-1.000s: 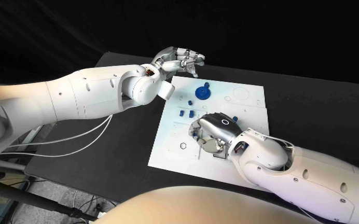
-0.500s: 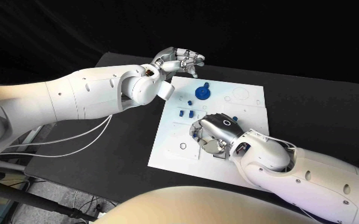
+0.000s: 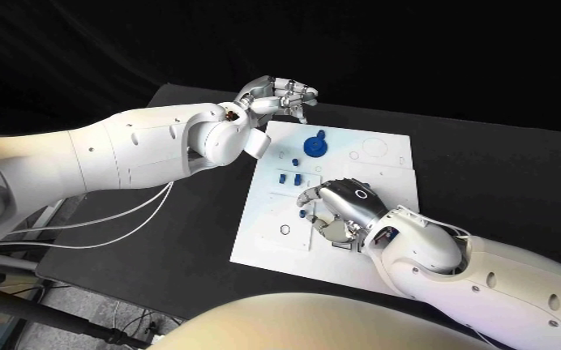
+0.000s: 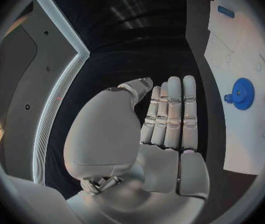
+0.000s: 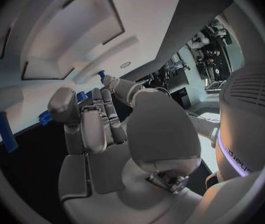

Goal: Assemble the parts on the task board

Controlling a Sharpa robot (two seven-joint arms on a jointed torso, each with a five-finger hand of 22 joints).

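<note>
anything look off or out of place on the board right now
Nothing stands out. The white task board lies flat on the black table, the round blue gear part sits on it, and the small blue parts lie on it, none spilled off.

Table: I see a matte black tabletop spreading across my head view.
Backdrop: behind its far edge, a dark black curtain hangs in soft folds.
Floor: lower left, grey flooring with loose black cables.

Black table under the board, white cables trailing off its left edge
</note>
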